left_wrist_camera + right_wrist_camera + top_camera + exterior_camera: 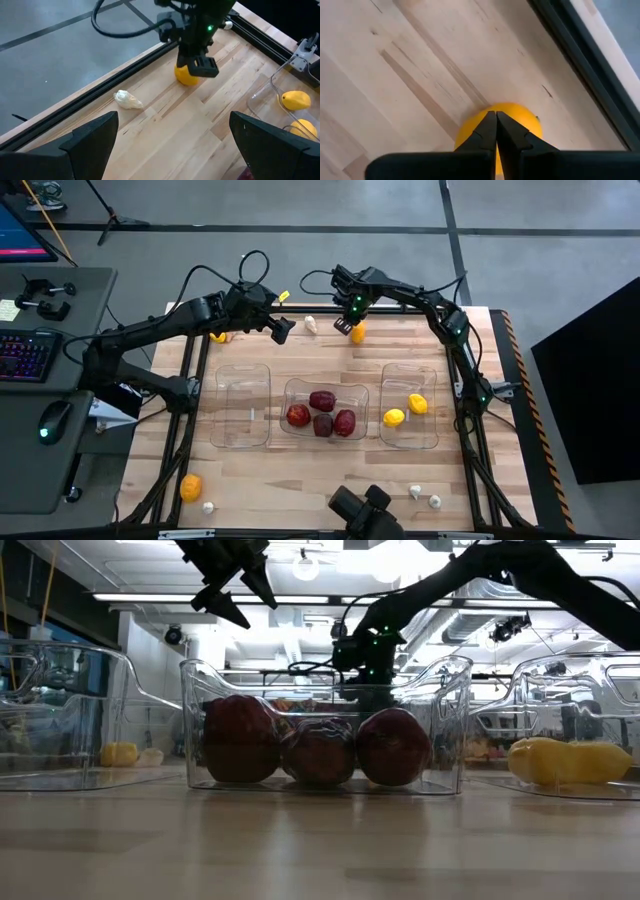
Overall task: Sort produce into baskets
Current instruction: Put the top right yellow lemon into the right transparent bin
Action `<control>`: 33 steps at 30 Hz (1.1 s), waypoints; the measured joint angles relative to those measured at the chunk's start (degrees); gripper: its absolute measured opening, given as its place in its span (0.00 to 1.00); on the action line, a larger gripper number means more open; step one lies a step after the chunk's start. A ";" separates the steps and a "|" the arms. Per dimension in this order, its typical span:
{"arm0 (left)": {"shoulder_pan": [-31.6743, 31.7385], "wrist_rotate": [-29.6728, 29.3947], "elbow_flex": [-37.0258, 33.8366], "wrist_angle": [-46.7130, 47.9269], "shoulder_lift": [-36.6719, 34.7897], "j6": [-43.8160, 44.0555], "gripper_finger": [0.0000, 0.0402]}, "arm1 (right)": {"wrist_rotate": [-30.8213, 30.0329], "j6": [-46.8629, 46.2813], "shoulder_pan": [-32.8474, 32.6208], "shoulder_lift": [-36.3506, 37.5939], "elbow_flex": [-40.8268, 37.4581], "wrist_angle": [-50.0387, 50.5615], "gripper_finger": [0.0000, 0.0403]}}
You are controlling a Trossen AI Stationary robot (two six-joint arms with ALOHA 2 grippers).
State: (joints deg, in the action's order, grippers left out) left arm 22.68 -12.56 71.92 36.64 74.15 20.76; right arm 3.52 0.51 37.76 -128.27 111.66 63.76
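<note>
A yellow-orange lemon (358,333) lies on the table near its far edge, also in the left wrist view (184,77) and the right wrist view (517,116). My right gripper (343,327) (496,125) is shut and points down right over it. A white garlic (311,324) (128,100) lies just left of the lemon. My left gripper (282,330) (172,145) hangs open, high above the table's far left part, with nothing between its fingers. Three clear baskets stand in a row: the left one (222,380), the middle one (291,392) holding several dark red pieces, and the right one (432,380) holding two yellow lemons. My right gripper's shut fingertips (490,131) stand over the lemon's top from above, pointing down. Whether they touch it I cannot tell. The lemon rests on the table.
Another orange piece (218,336) lies under the left arm at the far left. At the near edge lie an orange lemon (190,487), a garlic (208,506) beside it, and two garlics (424,496) at the right. A black rail (125,65) runs along the table's far edge.
</note>
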 joint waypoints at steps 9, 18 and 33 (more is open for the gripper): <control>-0.23 0.00 0.00 1.18 0.04 -0.52 0.92 | 3.02 -2.23 0.59 7.21 0.02 -2.33 0.00; -0.22 0.00 0.01 0.87 0.04 -1.80 0.92 | 2.42 -10.05 0.46 19.48 -18.86 -11.78 0.00; -0.20 1.75 0.00 0.74 0.04 -1.93 0.92 | 6.41 -31.67 -2.02 34.72 -41.68 -36.55 0.00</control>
State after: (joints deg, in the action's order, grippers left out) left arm 22.48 -10.81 71.92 37.39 74.19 18.83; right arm 9.93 -31.16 35.74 -93.56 69.97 27.21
